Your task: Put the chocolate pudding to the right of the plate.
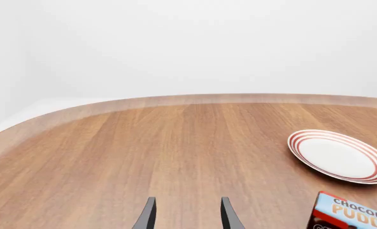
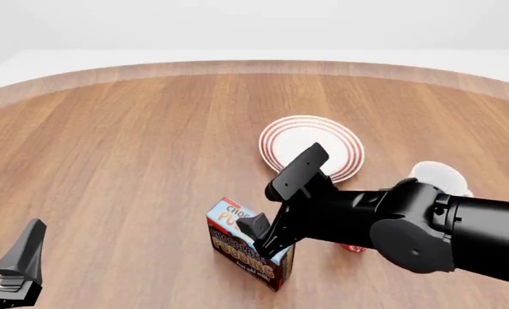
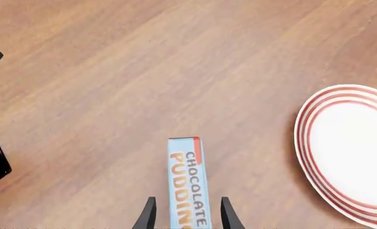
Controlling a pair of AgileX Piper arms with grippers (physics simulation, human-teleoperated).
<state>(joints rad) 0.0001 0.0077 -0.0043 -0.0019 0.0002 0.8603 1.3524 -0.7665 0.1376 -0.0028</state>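
The chocolate pudding (image 2: 247, 243) stands on the surface (image 2: 125, 148), near and left of the plate (image 2: 311, 149); the right gripper (image 3: 183, 217) straddles it, fingers spread, not yet pinching; the left gripper (image 1: 186, 214) hangs parted, empty; the carton looks light, stiff, best pinched across its narrow faces.

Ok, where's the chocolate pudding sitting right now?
In the front view the chocolate pudding stands on the table, nearer the arms than the plate and slightly left of it, between the open fingers of the right gripper.
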